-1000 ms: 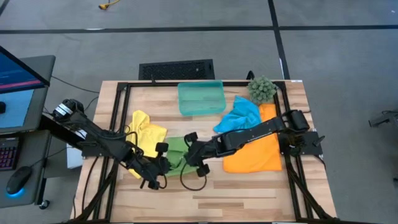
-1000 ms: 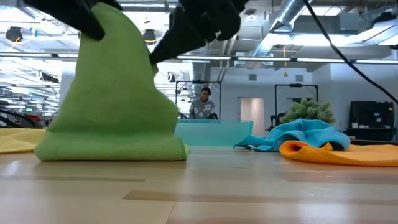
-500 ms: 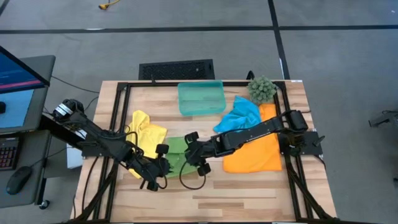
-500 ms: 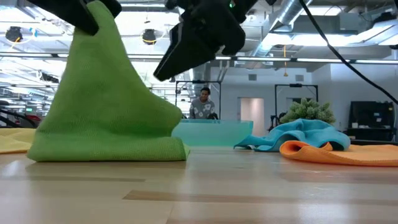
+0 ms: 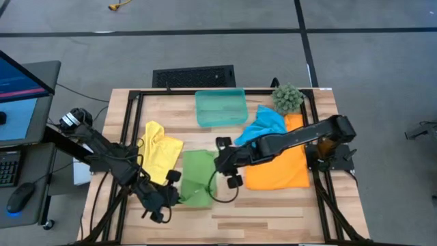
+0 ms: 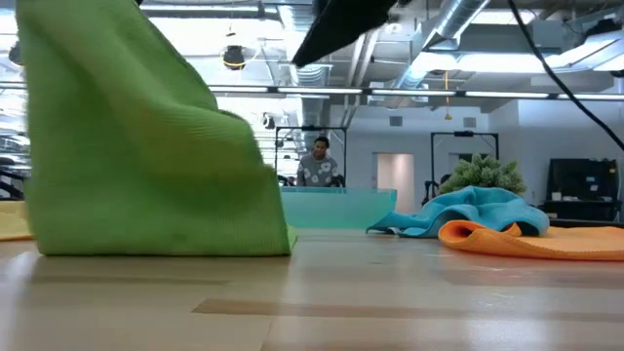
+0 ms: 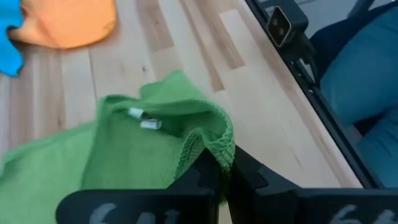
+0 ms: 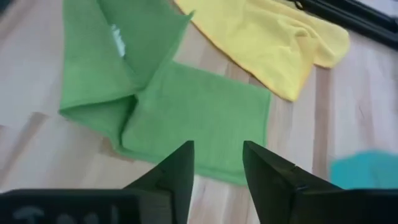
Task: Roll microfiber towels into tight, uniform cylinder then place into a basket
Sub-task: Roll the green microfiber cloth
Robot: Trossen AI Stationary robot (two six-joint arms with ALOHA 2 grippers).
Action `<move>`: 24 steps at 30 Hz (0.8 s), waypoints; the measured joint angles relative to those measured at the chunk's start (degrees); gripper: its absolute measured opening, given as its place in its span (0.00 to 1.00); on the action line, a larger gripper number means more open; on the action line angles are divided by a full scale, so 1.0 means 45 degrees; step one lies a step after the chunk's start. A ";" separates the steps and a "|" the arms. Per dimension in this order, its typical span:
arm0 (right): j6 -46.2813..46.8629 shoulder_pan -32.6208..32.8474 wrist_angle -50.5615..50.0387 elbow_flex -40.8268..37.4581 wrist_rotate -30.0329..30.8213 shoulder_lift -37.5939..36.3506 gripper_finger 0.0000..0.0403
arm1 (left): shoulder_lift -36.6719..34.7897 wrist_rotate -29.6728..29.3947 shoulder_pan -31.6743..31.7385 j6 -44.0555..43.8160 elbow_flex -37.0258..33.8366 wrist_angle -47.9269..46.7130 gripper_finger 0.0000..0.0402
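1. While no towel is rolled yet, the left claw (image 5: 166, 198) is clamped shut on a corner of the bright green towel (image 5: 197, 176) near the front left of the wooden bench (image 5: 273, 212), lifting that edge so the cloth rises like a tent in the low view.
2. Hovering just above the green towel's right edge, the right claw (image 5: 227, 164) has its fingers parted and holds nothing; its wrist view shows bare fingers (image 8: 180, 171) over the partly folded cloth.
3. At the back of the bench, the basket (image 5: 220, 107) stands with nothing in it that I can see: a shallow rectangular bin of translucent teal plastic.
4. My judgement is that the task is at an early stage: all four towels remain to be rolled and placed.
5. Left of the green one, the yellow towel (image 5: 159, 145) lies crumpled. To the right, the orange towel (image 5: 281, 171) lies mostly flat, and the sky blue towel (image 5: 265, 124) is bunched at its back edge.
6. All four cloths look soft and finely knitted, with stitched hems; a small white tag shows on the green one.
7. A spiky green plant ball (image 5: 287, 98) sits at the back right corner.
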 joint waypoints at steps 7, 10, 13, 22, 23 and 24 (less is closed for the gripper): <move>0.1305 0.0398 0.2239 -0.2190 -0.0017 -0.0796 0.33 | 0.0010 0.0097 -0.0612 -0.0148 -0.0005 -0.0189 0.00; 0.1354 0.0567 0.4160 -0.2969 -0.0015 -0.0445 0.32 | 0.0010 0.0198 -0.0639 -0.0113 -0.0005 -0.0505 0.00; 0.1336 0.0769 0.6382 -0.3369 -0.0019 0.0395 0.32 | 0.0010 0.0345 -0.0643 -0.0253 -0.0008 -0.0904 0.00; 0.0531 0.1044 0.9489 -0.3175 -0.0670 0.2859 0.31 | 0.0010 0.0403 -0.0677 -0.0408 -0.0010 -0.1524 0.00; 0.0530 0.1030 0.9668 -0.3022 -0.0680 0.3010 0.31 | 0.0010 0.0403 -0.0677 -0.0410 -0.0010 -0.1521 0.00; 0.0530 0.1025 0.9872 -0.2898 -0.0673 0.3087 0.31 | 0.0010 0.0421 -0.0681 -0.0413 -0.0015 -0.1532 0.00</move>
